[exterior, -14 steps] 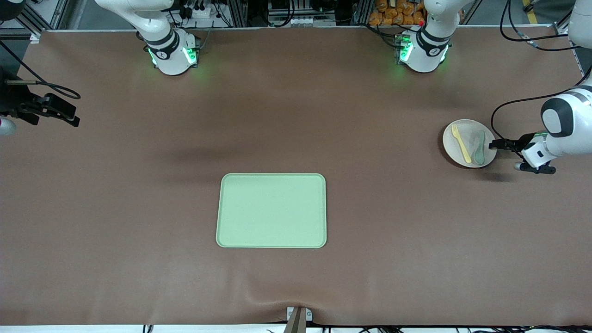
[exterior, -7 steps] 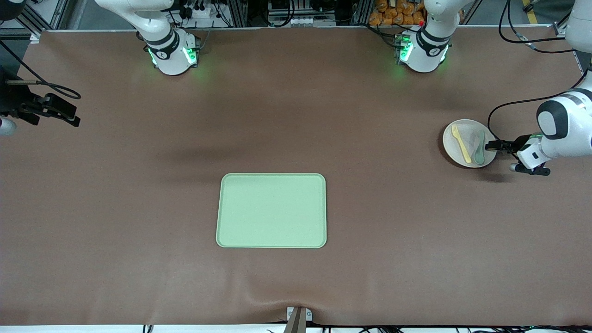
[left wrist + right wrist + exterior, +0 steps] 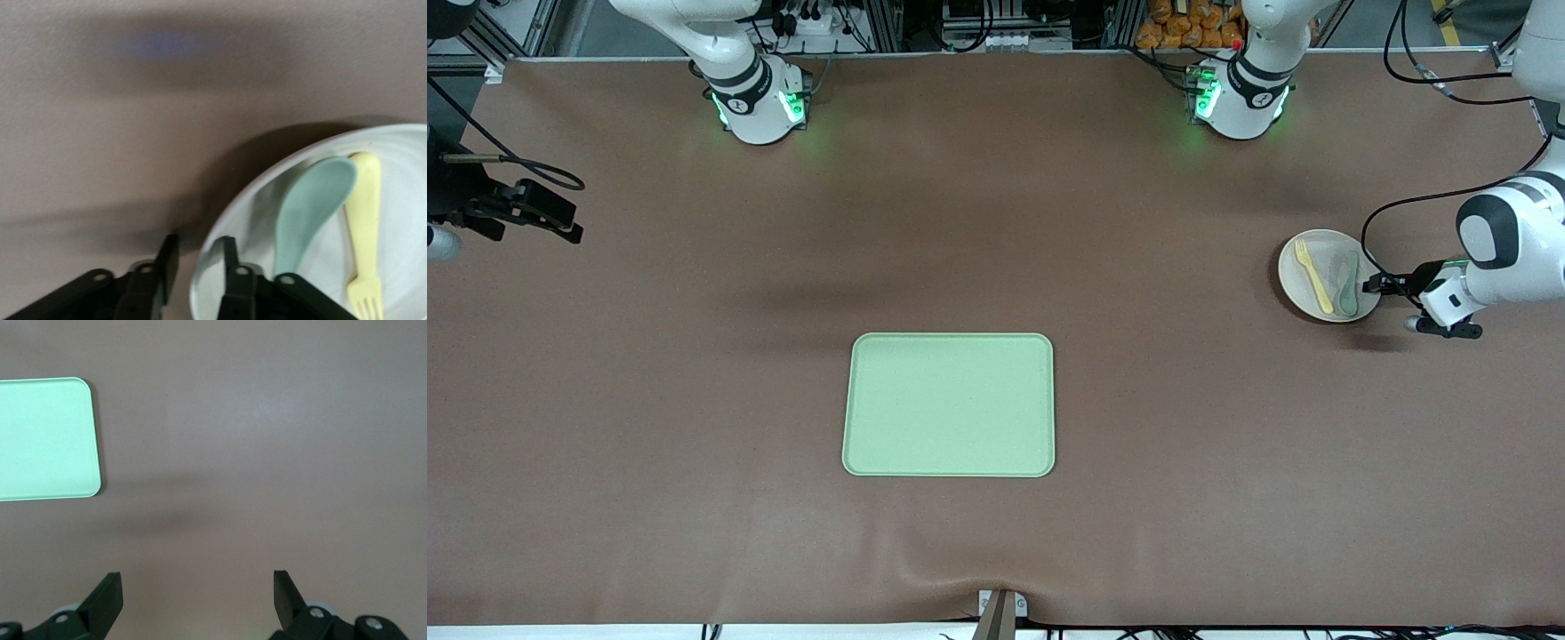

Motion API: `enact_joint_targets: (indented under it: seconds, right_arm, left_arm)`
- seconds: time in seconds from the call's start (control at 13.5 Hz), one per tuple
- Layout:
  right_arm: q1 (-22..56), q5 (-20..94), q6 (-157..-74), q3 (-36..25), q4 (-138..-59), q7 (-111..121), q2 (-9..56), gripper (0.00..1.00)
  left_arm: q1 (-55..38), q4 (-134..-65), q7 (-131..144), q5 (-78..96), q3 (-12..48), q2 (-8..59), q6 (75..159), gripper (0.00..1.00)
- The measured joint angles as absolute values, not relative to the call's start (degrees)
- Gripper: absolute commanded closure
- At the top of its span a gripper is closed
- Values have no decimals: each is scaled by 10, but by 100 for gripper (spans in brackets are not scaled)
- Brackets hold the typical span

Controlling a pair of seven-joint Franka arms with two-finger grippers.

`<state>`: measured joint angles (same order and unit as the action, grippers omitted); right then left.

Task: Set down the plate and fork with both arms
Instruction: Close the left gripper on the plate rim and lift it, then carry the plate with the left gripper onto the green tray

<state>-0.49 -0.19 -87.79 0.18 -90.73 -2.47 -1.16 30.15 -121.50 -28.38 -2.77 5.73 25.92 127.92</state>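
Your left tool (image 3: 1375, 284) sits low at the plate (image 3: 1319, 271) rim, on the side toward the left arm's end of the table (image 3: 1138, 400). In the left wrist view its fingers (image 3: 230, 257) straddle the rim, one finger over the plate, the other outside over the table, a gap between them, not yet closed on the rim.

The plate lies flat near the left arm's end of the table. The fork (image 3: 1313, 276) lies in it, long axis running near-to-far, tines at the end farther from the front camera, handle end nearer. The spoon (image 3: 1348, 289) lies beside it in the plate, roughly parallel, on the side toward your left tool.

Your right tool (image 3: 197, 597) waits, spread wide over bare table at the right arm's end. The tray (image 3: 949, 405) sits mid-table, nearer the front camera than the plate, well apart from it.
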Motion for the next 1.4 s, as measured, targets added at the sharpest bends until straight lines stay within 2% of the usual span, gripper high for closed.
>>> enact_joint_targets:
  seconds: [0.67, 1.4]
  right_arm:
    - [-5, -2, -878, 2, -907, -25, -12, 0]
    - [-5, -2, -878, 2, -907, -25, -12, 0]
  left_arm:
    - [302, -1212, -286, -12, 78, 254, 1277, 100]
    - [302, -1165, -289, 127, 131, 239, 1279, 100]
